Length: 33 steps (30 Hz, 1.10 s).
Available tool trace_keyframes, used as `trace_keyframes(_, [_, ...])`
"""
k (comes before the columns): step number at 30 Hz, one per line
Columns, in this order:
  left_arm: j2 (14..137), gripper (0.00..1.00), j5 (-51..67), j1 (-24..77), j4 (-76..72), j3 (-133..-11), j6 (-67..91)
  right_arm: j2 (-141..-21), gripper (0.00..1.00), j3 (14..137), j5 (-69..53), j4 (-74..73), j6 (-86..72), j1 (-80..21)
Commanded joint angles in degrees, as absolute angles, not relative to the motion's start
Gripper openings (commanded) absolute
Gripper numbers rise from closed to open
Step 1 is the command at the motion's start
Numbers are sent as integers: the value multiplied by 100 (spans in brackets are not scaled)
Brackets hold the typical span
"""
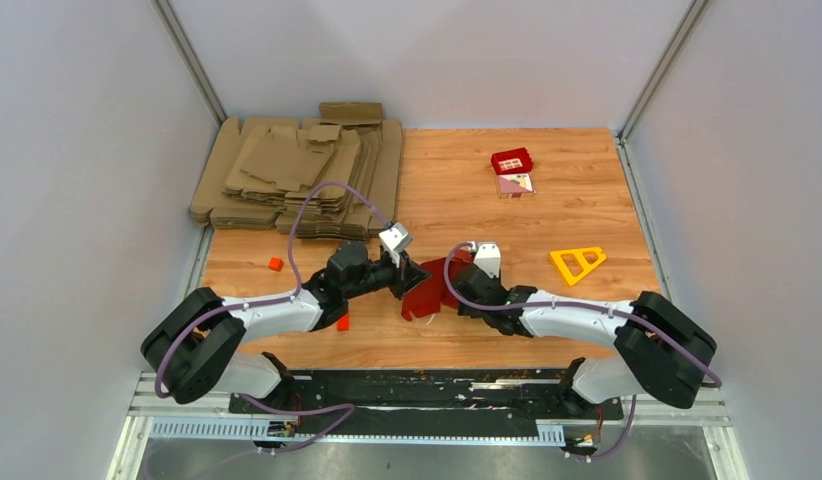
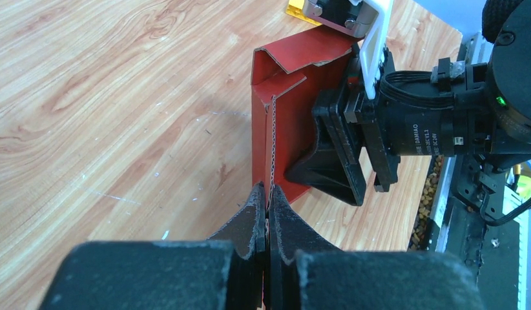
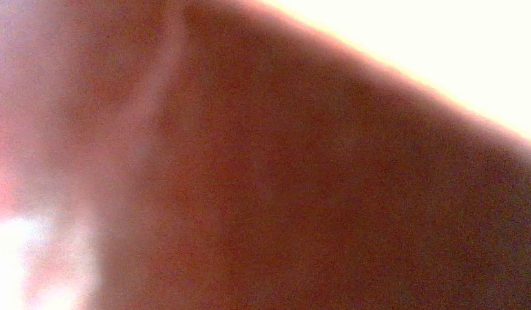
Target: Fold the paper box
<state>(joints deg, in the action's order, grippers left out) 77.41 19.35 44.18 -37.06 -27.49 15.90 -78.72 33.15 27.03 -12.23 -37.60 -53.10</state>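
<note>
The paper box point(image 1: 424, 295), bright red creased card, stands partly folded on the wooden table between my two arms. My left gripper point(image 1: 412, 275) is shut on the card's near edge, and in the left wrist view the fingertips point(image 2: 258, 205) pinch a thin upright wall of the paper box point(image 2: 285, 123). My right gripper point(image 1: 457, 285) is against the box from the right. One of its black fingers point(image 2: 327, 161) rests on the inner red panel, and the jaw gap is hidden. Blurred red card point(image 3: 282, 194) fills the right wrist view, with no fingers visible.
A pile of flat brown cardboard sheets point(image 1: 297, 175) lies at the back left. A small red tile with windows point(image 1: 512, 162) sits at the back right, and a yellow triangle frame point(image 1: 577, 262) lies right of the arms. Two small orange blocks point(image 1: 275, 264) point(image 1: 343, 322) lie near the left arm.
</note>
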Motion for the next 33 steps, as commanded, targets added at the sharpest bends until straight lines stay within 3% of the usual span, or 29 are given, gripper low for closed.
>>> trace_keyframes(1, [7624,0,1901,4456,-3410,-2786,1407,-7676,48,3153,2486,-1570,-3641,-5300])
trace_keyframes(13, [7635,1,1901,4457,-3402,-2790,1393,-9166,53,3800,2967,-2064,-3618,-5898])
trace_keyframes(25, [7581,5,1723,4456,-3241,-2811,1388,-7982,58,3783,2639,-1920,-3406,-5848])
trace_keyframes(29, [7582,5,1709,4456,-3134,-2869,1355,-7433,67,3685,2246,-1846,-3290,-5728])
trace_keyframes(33, [7589,4,1736,4458,-3062,-2907,1353,-6894,84,3711,2100,-2054,-3161,-5655])
